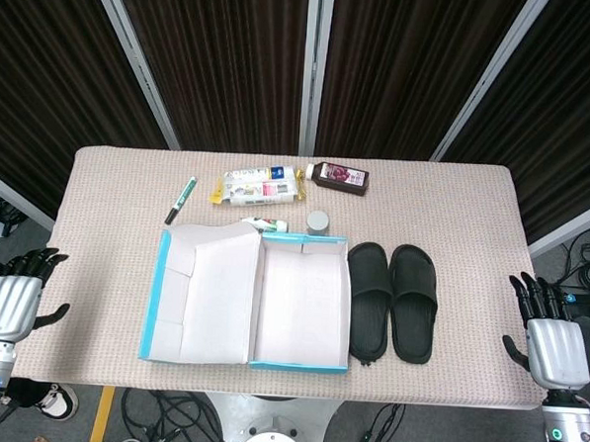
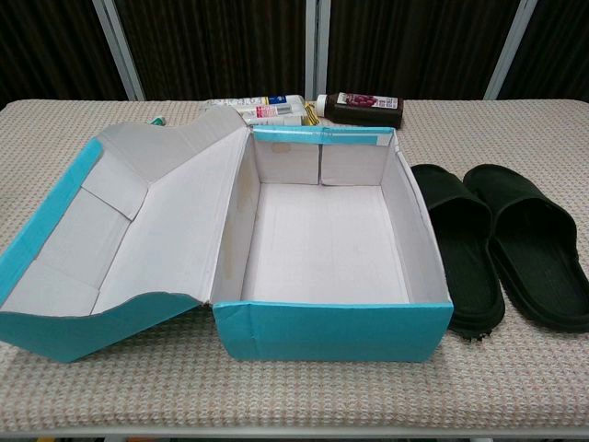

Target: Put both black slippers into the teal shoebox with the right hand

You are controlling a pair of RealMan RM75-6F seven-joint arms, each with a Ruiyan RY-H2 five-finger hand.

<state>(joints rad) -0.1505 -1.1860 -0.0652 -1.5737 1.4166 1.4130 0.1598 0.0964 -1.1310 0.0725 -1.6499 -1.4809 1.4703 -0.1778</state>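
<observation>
Head view shows both black slippers side by side on the tabletop, toward its front edge and right of centre — the left slipper (image 1: 367,301) lies just beside the right wall of the teal shoebox (image 1: 297,364), and the right slipper (image 1: 411,301) lies just beside its partner. They are soles down, with the strap ends toward the far edge. The box stands open with nothing in it, its lid (image 1: 202,295) folded out flat to the left.

The right hand (image 1: 554,348) hangs off the table's right front corner, well apart from the slippers, fingers spread and holding nothing. The left hand (image 1: 10,303) sits likewise off the left front corner, fingers apart and empty. Neither hand appears in the chest view.

By the look of them the slippers are moulded foam or rubber — probably light, somewhat flexible through the sole, not fragile, and matte enough not to slip much. The wide strap over the forefoot, seen clearly in the chest view, looks like the best hold: fingers under the arch and thumb on top. Pinching the sole edge at the heel would likely let the slipper droop.

Beyond the box, toward the far edge, lie a green marker (image 1: 180,199), a white packet (image 1: 260,187), a dark bottle (image 1: 340,177) and a small grey cap (image 1: 318,222).
</observation>
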